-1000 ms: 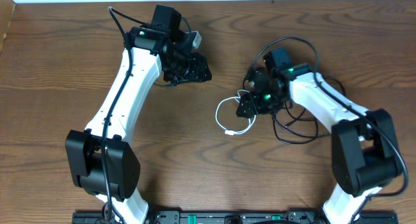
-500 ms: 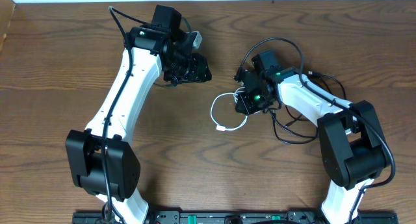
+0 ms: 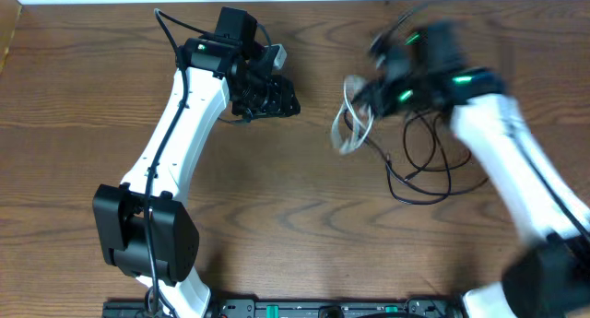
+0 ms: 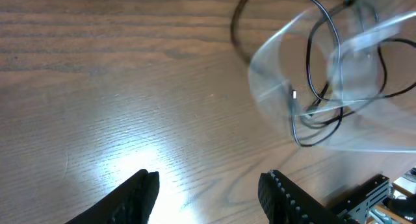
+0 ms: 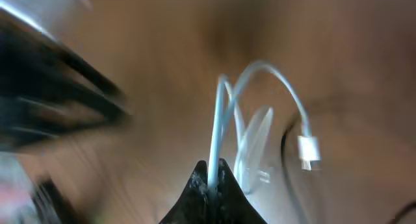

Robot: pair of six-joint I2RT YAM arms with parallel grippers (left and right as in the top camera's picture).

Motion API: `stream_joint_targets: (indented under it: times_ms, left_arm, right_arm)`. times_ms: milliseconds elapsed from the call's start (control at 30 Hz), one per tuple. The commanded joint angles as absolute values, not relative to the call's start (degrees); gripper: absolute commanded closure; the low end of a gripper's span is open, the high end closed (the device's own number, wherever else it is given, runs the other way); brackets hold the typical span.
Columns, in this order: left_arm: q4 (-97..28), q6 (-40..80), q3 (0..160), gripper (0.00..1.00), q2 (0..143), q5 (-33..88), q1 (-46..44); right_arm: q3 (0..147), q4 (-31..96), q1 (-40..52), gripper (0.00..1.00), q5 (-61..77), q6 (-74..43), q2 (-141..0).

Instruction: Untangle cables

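The white cable (image 3: 348, 124) hangs as a blurred loop from my right gripper (image 3: 367, 99), lifted off the table right of centre. In the right wrist view my gripper (image 5: 213, 167) is shut on the white cable (image 5: 218, 120), whose plug (image 5: 309, 151) dangles to the right. The black cable (image 3: 419, 175) lies in loose loops on the wood beneath the right arm. My left gripper (image 3: 277, 101) stands open over bare wood at the upper middle, apart from both cables. The left wrist view shows its gripper (image 4: 209, 178) empty, with the black cable (image 4: 318, 113) and the blurred white cable (image 4: 286, 87) further off.
The left arm's white link (image 3: 184, 124) crosses the table's left half. A black rail (image 3: 277, 309) runs along the front edge. The table's far edge (image 3: 304, 1) meets a pale strip at the top. The right arm (image 3: 516, 161) is blurred.
My right gripper has shut on the white cable and swung it up and back, away from the table surface. The black cable stays on the wood. The left arm has not moved.
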State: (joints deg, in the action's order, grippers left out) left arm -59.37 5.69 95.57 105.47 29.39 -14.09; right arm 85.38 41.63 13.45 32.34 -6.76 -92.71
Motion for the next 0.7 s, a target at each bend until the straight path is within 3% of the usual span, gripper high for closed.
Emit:
stream_joint_targets:
  times_ms: [0,333,667]
  left_arm:
    - [-59.53,4.49,95.46,0.45,104.79,28.82,-14.04]
    - [-59.55,4.51,95.46,0.45,104.79,28.84,-14.09]
    - [-59.53,4.51,95.46,0.45,104.79,28.84,-14.22]
  right_arm:
    - [90.56,41.56,8.47,0.99,34.41,-12.53,-85.56]
    - [93.8,40.49,-10.79,0.99,19.38,-16.29,-81.69]
    - [94.02,33.41,-26.09,0.99,15.22,-18.85,-97.6]
